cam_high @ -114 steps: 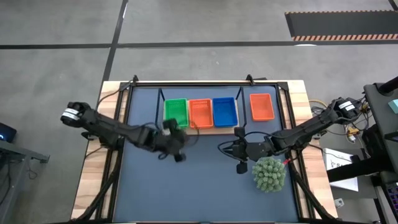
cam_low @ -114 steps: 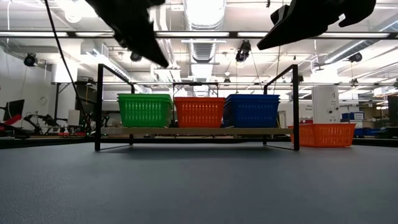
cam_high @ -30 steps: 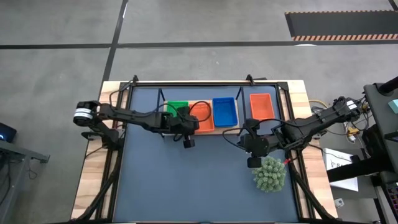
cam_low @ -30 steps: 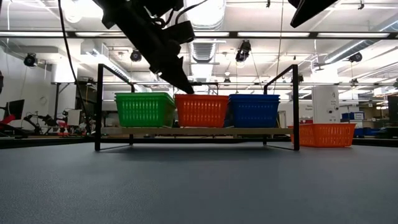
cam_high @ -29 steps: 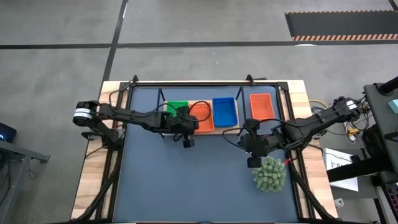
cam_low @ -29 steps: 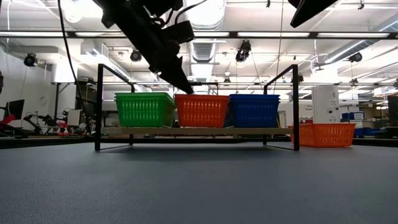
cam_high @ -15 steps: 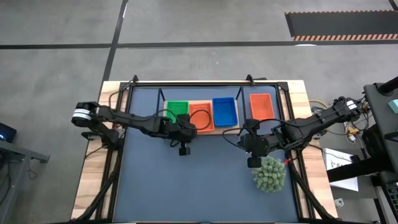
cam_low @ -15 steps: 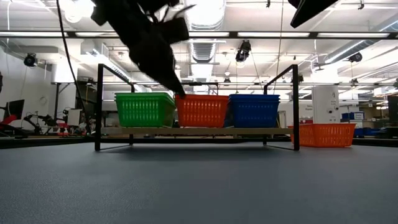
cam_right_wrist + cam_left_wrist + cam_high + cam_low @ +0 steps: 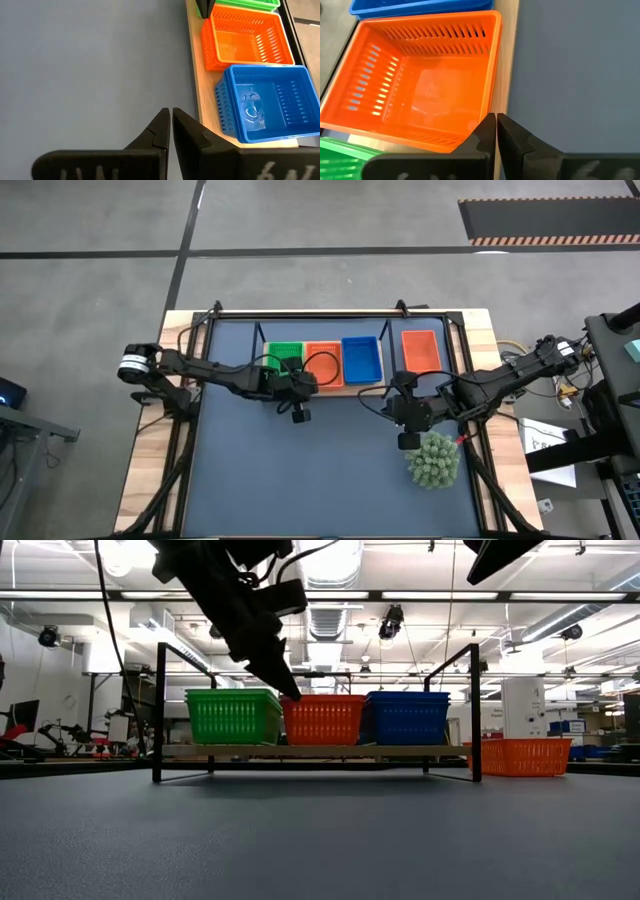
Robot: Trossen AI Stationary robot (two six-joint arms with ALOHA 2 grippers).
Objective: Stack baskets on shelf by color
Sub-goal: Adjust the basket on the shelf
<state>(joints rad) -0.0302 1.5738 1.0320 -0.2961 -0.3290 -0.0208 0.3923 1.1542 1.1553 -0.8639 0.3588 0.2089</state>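
Left end effector (image 9: 297, 387) sits, as we see from above, at the front edge of the shelf (image 9: 352, 388), over the near rim of the orange basket (image 9: 322, 364) in the middle. On that shelf we count three baskets side by side: the green basket (image 9: 284, 357), the orange one and the blue basket (image 9: 361, 359). A second orange basket (image 9: 421, 350) lies on the bench (image 9: 300, 470) just right of the shelf frame. The right end effector (image 9: 397, 390) hangs over the mat near the shelf's right front corner, with the spiky green plant ball (image 9: 432, 460) beside that arm.

From bench height, we see the left end effector (image 9: 289, 692) pointing down, its tip at the top rim where the green basket (image 9: 232, 716) meets the orange basket (image 9: 322, 719). The blue basket (image 9: 405, 717) stands to their right on the shelf (image 9: 315, 751), and the second orange basket (image 9: 520, 756) sits on the bench outside the frame.

Through the left wrist camera, we find the left end effector (image 9: 496, 131) with fingers pressed together, holding nothing, at the orange basket's (image 9: 420, 85) corner.

Through the right wrist camera, we find the right end effector (image 9: 171, 126) likewise pinched closed and empty above the mat, with the blue basket (image 9: 265, 100) and orange basket (image 9: 245, 40) on the shelf (image 9: 200, 95) ahead.
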